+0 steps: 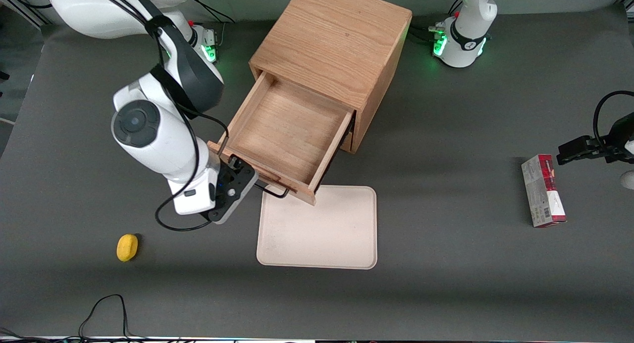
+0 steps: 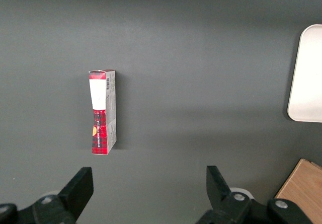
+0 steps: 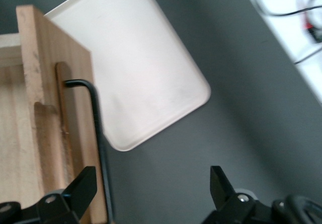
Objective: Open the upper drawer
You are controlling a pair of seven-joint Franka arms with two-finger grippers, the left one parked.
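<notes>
The light oak cabinet (image 1: pixel 337 41) stands at the middle of the table. Its upper drawer (image 1: pixel 287 130) is pulled far out and shows an empty wooden box. The black wire handle (image 1: pixel 271 190) runs along the drawer front, which overhangs the tray's edge. My right gripper (image 1: pixel 237 177) is at the end of the handle toward the working arm. In the right wrist view the gripper (image 3: pixel 151 176) is open wide. The handle (image 3: pixel 98 128) passes between the fingers, close to the one beside the drawer front (image 3: pixel 50 83).
A cream tray (image 1: pixel 319 229) lies flat in front of the drawer, also in the right wrist view (image 3: pixel 141 68). A small yellow object (image 1: pixel 127 247) lies nearer the front camera, toward the working arm's end. A red box (image 1: pixel 543 189) lies toward the parked arm's end.
</notes>
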